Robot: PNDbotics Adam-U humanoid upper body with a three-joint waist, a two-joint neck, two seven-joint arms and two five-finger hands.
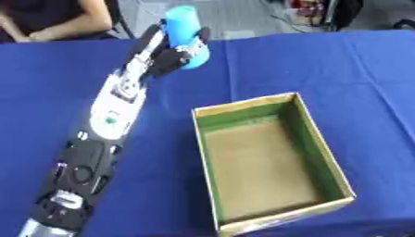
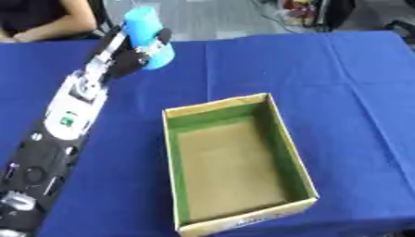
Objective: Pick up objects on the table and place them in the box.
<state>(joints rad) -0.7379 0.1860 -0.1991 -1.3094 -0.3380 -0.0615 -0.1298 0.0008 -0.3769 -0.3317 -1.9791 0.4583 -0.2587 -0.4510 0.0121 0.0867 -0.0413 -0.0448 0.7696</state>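
While unlabelled, blue cylinder (image 1: 185, 34) sits in left robot hand (image 1: 166, 55).

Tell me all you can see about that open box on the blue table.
The box is a rectangular open-topped carton, seemingly cardboard, with yellowish outer walls and rim, green inner walls and a plain brown floor. It holds nothing. It sits flat on the blue tablecloth, slightly askew, to the right of the robot's left arm, with cloth showing between them. Only the cloth touches it.
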